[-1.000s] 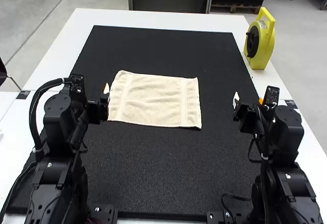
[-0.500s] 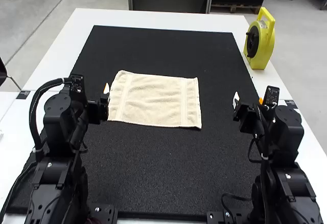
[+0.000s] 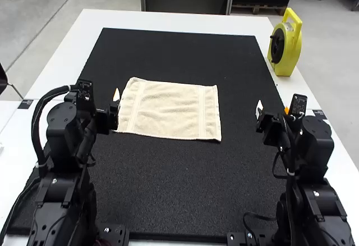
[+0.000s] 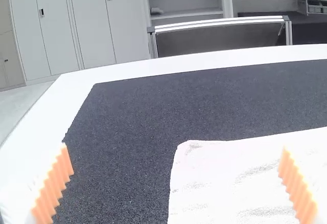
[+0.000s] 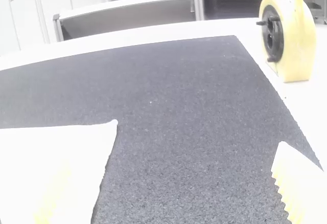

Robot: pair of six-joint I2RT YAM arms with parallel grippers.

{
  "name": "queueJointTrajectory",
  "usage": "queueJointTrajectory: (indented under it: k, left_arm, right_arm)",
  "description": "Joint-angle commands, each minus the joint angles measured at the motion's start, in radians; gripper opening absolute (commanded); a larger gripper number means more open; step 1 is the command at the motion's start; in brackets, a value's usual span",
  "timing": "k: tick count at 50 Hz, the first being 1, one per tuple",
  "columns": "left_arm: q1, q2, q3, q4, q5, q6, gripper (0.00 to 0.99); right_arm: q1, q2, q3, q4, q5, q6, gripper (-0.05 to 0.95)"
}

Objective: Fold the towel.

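The beige towel [image 3: 171, 110] lies spread flat as a rectangle on the black mat, a woven band near each short side. At its left edge is my left gripper [image 3: 105, 121], partly hidden behind its own arm. My right gripper [image 3: 272, 111] stands apart from the towel, off to its right. In the left wrist view, the left gripper [image 4: 176, 185] is open, with a corner of the towel [image 4: 230, 183] beyond its fingers. The right wrist view has the right gripper [image 5: 171, 188] open too, and the towel [image 5: 56, 168] with one corner visible.
The black mat [image 3: 179, 190] covers most of the white table [image 3: 168, 20] and surrounds the towel. A yellow reel with a handle [image 3: 289, 44] stands on the table's far right edge, beyond the right gripper.
The left gripper has shifted very slightly upward in the high view. The towel and the right arm have kept still.
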Motion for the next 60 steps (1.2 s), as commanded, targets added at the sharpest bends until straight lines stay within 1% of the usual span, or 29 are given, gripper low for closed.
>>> queueJointTrajectory:
  k: [1, 6, 8, 15, 19, 24, 28, 32, 39, 41, 45, 50, 54, 60]
  left_arm:
    - [0.004, -0.011, -0.004, 0.016, -0.011, 0.015, 0.949]
    - [0.009, -0.011, -0.006, 0.038, -0.012, 0.008, 0.949]
    - [0.009, -0.011, -0.006, 0.053, -0.011, -0.002, 0.949]
    - [0.009, -0.011, -0.004, 0.077, -0.011, -0.008, 0.952]
    - [0.009, -0.011, -0.006, 0.097, -0.011, -0.007, 0.952]
    - [0.009, -0.011, -0.006, 0.131, -0.016, -0.007, 0.951]
    - [0.009, -0.011, -0.004, 0.177, -0.025, -0.008, 0.952]
    - [0.009, -0.010, 0.007, 0.189, -0.028, -0.008, 0.951]
    - [0.007, -0.004, 0.056, 0.183, -0.025, -0.008, 0.951]
    - [0.006, 0.006, 0.074, 0.183, -0.025, -0.008, 0.951]
    - [0.007, 0.030, 0.110, 0.180, -0.025, -0.008, 0.951]
    - [0.004, 0.099, 0.156, 0.188, -0.022, -0.010, 0.951]
    - [0.003, 0.173, 0.217, 0.193, -0.017, -0.031, 0.951]
    - [0.003, 0.277, 0.295, 0.202, -0.012, -0.036, 0.951]
  right_arm:
    - [-0.013, -0.008, -0.006, 0.010, 0.015, -0.016, 0.92]
    - [-0.028, -0.008, -0.006, 0.019, 0.013, -0.038, 0.92]
    - [-0.033, -0.008, -0.006, 0.028, 0.013, -0.042, 0.92]
    - [-0.050, -0.008, -0.006, 0.039, 0.012, -0.035, 0.92]
    - [-0.059, -0.008, -0.006, 0.076, -0.013, -0.030, 0.92]
    - [-0.068, -0.008, -0.006, 0.116, -0.023, -0.030, 0.92]
    - [-0.076, -0.008, -0.006, 0.172, -0.030, -0.028, 0.92]
    - [-0.080, -0.008, -0.003, 0.228, -0.042, -0.028, 0.92]
    - [-0.082, -0.007, 0.037, 0.228, -0.056, -0.025, 0.91]
    - [-0.082, -0.007, 0.052, 0.225, -0.056, -0.007, 0.91]
    - [-0.083, -0.005, 0.074, 0.225, -0.054, -0.004, 0.91]
    - [-0.082, 0.006, 0.108, 0.229, -0.054, 0.005, 0.91]
    - [-0.082, 0.047, 0.161, 0.232, -0.063, 0.018, 0.91]
    - [-0.083, 0.164, 0.252, 0.246, -0.063, 0.068, 0.91]
